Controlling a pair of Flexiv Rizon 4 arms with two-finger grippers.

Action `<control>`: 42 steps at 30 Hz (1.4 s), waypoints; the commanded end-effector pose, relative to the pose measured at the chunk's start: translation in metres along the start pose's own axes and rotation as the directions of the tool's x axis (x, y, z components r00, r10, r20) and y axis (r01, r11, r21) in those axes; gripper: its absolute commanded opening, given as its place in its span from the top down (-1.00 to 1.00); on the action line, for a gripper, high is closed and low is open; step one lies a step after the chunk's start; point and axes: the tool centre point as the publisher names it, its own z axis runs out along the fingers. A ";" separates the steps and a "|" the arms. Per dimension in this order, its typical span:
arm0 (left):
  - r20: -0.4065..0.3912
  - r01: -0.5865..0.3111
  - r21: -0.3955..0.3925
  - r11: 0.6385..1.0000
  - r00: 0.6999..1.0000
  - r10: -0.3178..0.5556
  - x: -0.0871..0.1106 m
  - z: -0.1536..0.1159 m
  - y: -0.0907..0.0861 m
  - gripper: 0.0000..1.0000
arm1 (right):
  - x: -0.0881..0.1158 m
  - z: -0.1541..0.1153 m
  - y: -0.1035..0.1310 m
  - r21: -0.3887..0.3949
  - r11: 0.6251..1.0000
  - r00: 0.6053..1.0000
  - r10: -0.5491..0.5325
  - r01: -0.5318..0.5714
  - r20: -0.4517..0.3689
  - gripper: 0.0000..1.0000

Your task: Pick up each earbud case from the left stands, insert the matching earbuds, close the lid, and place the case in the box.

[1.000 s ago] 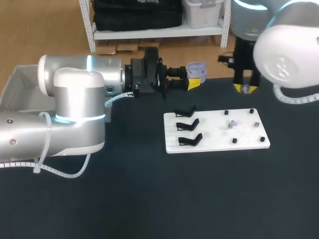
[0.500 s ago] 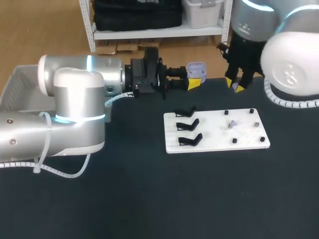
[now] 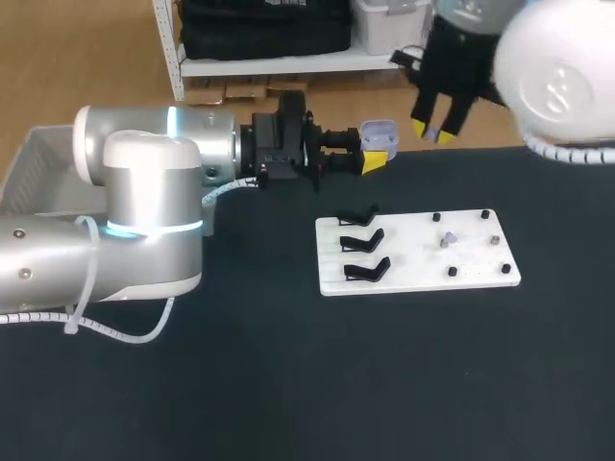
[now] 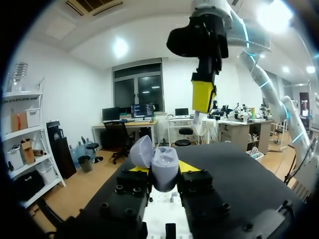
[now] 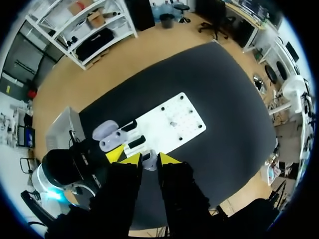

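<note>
My left gripper (image 3: 373, 158) is clamped on the earbud case (image 3: 379, 134), one yellow tip on each flank of its body, lid tipped open behind; my right gripper (image 3: 432, 131) hangs above and just beside it, pinching a small pale earbud (image 5: 148, 162) between its tips; from the right wrist, the open case (image 5: 110, 137) sits below and a little to one side of my fingers, its sockets facing up.

The case looks like light, hard, glossy plastic with rounded sides, so I judge it slippery; the sound hold is low on the body, clear of the hinge and lid, which is where I have it. The lid probably swings freely; nothing should press on it yet.

The earbud looks tiny and slick, likely to twist in a pinch; a gentle, square hold seems wise.
</note>
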 end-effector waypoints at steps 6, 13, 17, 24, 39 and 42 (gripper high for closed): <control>0.009 -0.005 -0.006 1.000 1.000 0.005 0.002 0.000 -0.001 1.00 | -0.010 0.016 0.029 0.073 0.995 0.997 -0.061 0.064 -0.040 1.00; 0.009 -0.005 -0.006 1.000 1.000 0.005 0.002 0.000 -0.001 1.00 | -0.011 0.015 0.038 0.091 0.990 0.994 -0.103 0.106 -0.035 1.00; 0.009 -0.005 -0.006 1.000 1.000 0.005 0.002 0.000 -0.001 1.00 | -0.010 0.013 0.041 0.085 0.990 0.993 -0.112 0.116 -0.045 1.00; 0.009 -0.005 -0.006 1.000 1.000 0.005 0.002 0.000 -0.001 1.00 | -0.009 0.019 0.047 0.079 0.990 0.992 -0.118 0.121 -0.047 1.00; 0.009 -0.005 -0.006 1.000 1.000 0.005 0.002 0.000 -0.001 1.00 | -0.010 0.028 0.051 0.080 0.989 0.991 -0.118 0.122 -0.056 1.00; 0.009 -0.005 -0.006 1.000 1.000 0.005 0.002 0.000 -0.001 1.00 | -0.010 0.029 0.052 0.084 0.989 0.991 -0.119 0.123 -0.055 1.00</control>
